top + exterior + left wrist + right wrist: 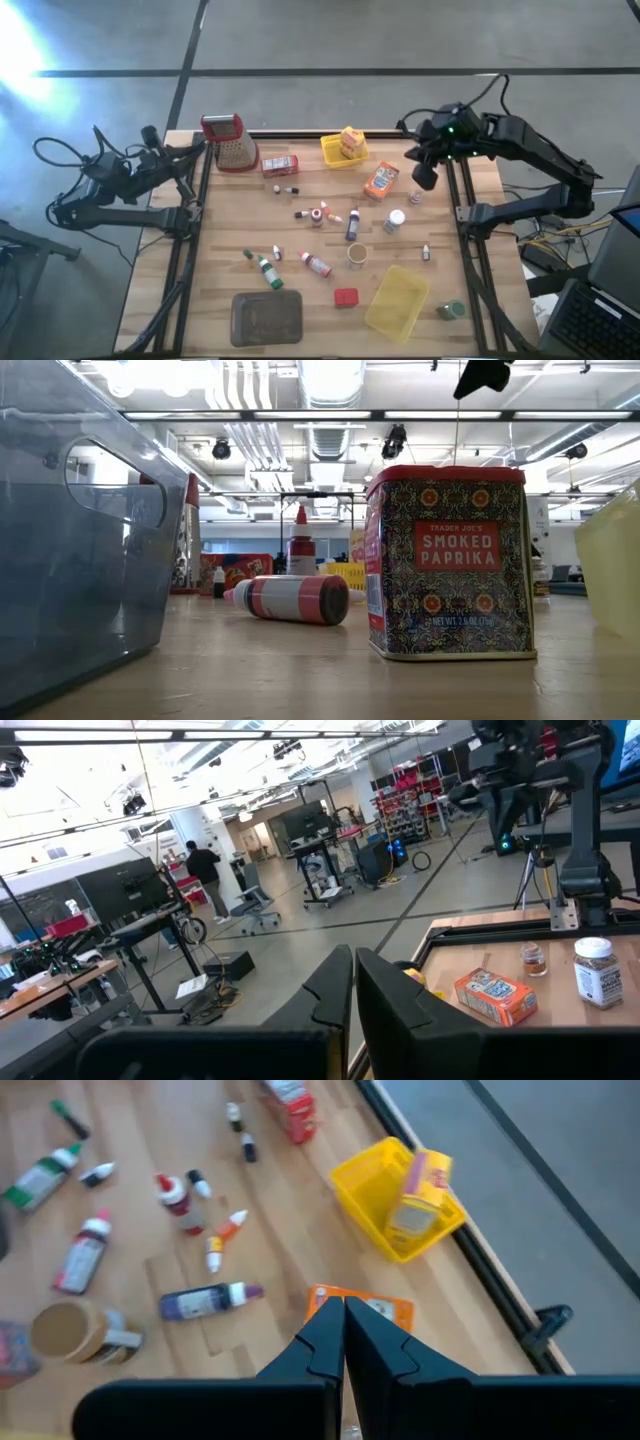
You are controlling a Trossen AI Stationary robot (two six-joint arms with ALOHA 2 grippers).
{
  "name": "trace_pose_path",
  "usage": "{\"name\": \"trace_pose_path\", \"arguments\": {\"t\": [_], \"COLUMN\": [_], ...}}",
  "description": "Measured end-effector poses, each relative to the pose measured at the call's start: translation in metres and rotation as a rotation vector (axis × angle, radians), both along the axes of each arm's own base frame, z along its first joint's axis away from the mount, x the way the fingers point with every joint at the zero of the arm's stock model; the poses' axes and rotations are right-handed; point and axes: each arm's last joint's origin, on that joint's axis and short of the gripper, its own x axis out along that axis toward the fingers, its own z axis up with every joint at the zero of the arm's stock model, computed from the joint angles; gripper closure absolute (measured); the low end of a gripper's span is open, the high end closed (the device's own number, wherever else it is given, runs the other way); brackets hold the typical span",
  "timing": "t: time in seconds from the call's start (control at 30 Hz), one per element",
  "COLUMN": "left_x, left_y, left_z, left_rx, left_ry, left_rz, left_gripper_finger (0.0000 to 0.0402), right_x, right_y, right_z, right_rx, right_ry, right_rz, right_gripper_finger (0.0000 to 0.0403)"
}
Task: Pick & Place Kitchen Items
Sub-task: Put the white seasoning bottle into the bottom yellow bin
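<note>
Across the wooden table point(300, 240) lie the kitchen items: small bottles point(316, 264), an orange box point(381, 181), a red block point(346, 297). Right gripper point(343, 1312) hovers above the orange box, fingers together, holding nothing; left gripper point(354, 965) waits above the table's left edge, fingers together. Coming down closed would likely shove the box toward the purple bottle point(208, 1299) and small yellow basket point(378, 1190) beside it

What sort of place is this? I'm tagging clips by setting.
Probably an open robotics lab or workshop, not a kitchen: wheeled workstation desks, exposed ceiling ducts, and a wooden test table.
</note>
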Motion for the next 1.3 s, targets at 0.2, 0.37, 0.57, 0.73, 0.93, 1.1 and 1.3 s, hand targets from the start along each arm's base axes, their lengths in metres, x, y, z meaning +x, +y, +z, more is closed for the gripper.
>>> {"name": "trace_pose_path", "arguments": {"t": [0.2,0.37,0.57,0.73,0.93,1.1,1.3], "left_x": [0.0,0.0,0.0,0.0,0.0,0.0,0.0], "left_y": [0.0,0.0,0.0,0.0,0.0,0.0,0.0], "left_z": [0.0,0.0,0.0,0.0,0.0,0.0,0.0], "left_rx": [0.0,0.0,0.0,0.0,0.0,0.0,0.0], "left_ry": [0.0,0.0,0.0,0.0,0.0,0.0,0.0], "left_rz": [0.0,0.0,0.001,0.001,0.001,0.0,0.001], "left_gripper_finger": [0.0378,0.0378,0.0378,0.0378,0.0378,0.0378,0.0378], "right_x": [0.009,0.025,0.039,0.049,0.053,0.049,0.047], "right_y": [0.021,0.036,0.051,0.062,0.076,0.084,0.084], "right_z": [0.0,0.001,-0.007,-0.015,-0.026,-0.034,-0.044], "right_rx": [0.02,0.068,0.083,0.09,0.15,0.144,0.173], "right_ry": [-0.024,-0.093,-0.055,-0.007,0.081,0.173,0.274], "right_rz": [0.086,0.105,0.135,0.116,0.092,0.049,-0.036], "right_gripper_finger": [0.0394,0.0394,0.0394,0.0394,0.0394,0.0394,0.0394]}}
